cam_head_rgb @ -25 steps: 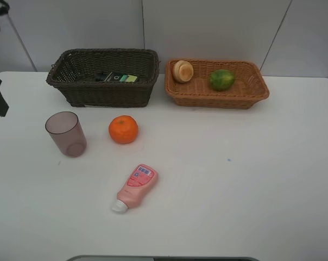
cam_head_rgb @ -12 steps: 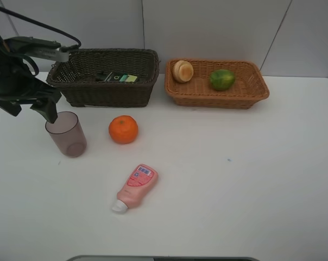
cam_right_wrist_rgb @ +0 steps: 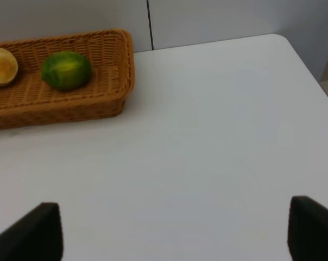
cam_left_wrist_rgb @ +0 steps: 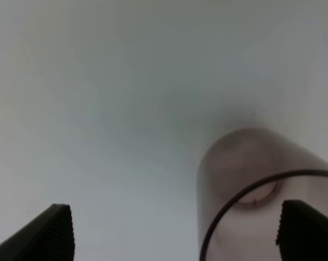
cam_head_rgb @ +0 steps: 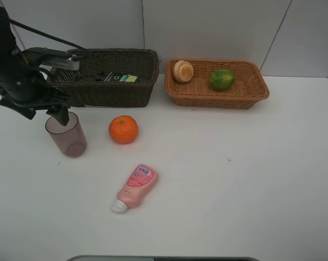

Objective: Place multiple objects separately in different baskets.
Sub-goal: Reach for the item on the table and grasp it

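I found the purple cup (cam_head_rgb: 66, 134) upright on the white table (cam_head_rgb: 251, 179), in front of the left end of the dark basket (cam_head_rgb: 137, 89) and left of the orange (cam_head_rgb: 123, 129). The left gripper (cam_left_wrist_rgb: 177, 236) hung over it with jaws wide apart, one finger above the cup's mouth and the other outside the rim; contact could not be confirmed. The pink tube (cam_head_rgb: 136, 187) lay on its side nearer the front edge. A green-labelled bottle (cam_head_rgb: 119, 78) lay in the dark basket. The tan basket (cam_head_rgb: 218, 100) held the bread roll and the lime (cam_head_rgb: 222, 79). The right gripper (cam_right_wrist_rgb: 175, 231) was parted over bare table, holding nothing.
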You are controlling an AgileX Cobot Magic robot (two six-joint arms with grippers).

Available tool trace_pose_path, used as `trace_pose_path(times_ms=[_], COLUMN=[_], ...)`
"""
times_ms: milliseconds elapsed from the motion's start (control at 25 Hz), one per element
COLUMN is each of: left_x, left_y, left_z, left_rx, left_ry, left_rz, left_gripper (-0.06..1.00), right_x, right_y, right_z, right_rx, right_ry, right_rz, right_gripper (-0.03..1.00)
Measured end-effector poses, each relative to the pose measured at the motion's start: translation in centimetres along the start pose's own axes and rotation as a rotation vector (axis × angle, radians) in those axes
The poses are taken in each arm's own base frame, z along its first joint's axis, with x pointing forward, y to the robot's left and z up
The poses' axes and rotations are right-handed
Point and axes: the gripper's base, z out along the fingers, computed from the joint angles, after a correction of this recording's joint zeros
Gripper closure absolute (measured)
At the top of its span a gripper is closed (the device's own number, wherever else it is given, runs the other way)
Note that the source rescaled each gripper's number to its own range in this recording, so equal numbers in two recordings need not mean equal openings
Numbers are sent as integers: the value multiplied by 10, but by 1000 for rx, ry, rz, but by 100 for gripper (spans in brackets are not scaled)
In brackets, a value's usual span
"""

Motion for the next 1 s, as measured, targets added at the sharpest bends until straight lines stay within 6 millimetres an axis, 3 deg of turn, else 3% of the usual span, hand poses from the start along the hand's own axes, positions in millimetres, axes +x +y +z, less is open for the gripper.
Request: trace_pose_path(times_ms=[280,720,800,880,1000], left_x=[-2,0,-1,-1,-1], left_y=[-3,-5,-5,-5,-5], left_z=[26,53,53,53,53], left_rx=[25,28,28,28,28], left_ry=[37,51,49,47,48], left_rz=[-21,-19,-20,-20,-20], left_gripper=[-2,0,9,26,61], right_x=[0,0,0,0,0], right_y=[0,0,0,0,0], right_z=[0,0,0,0,0], right_rx=[0,0,0,0,0], right_ry=[0,0,0,0,0], right_rz=[0,0,0,0,0], right_gripper=[22,22,22,22,22])
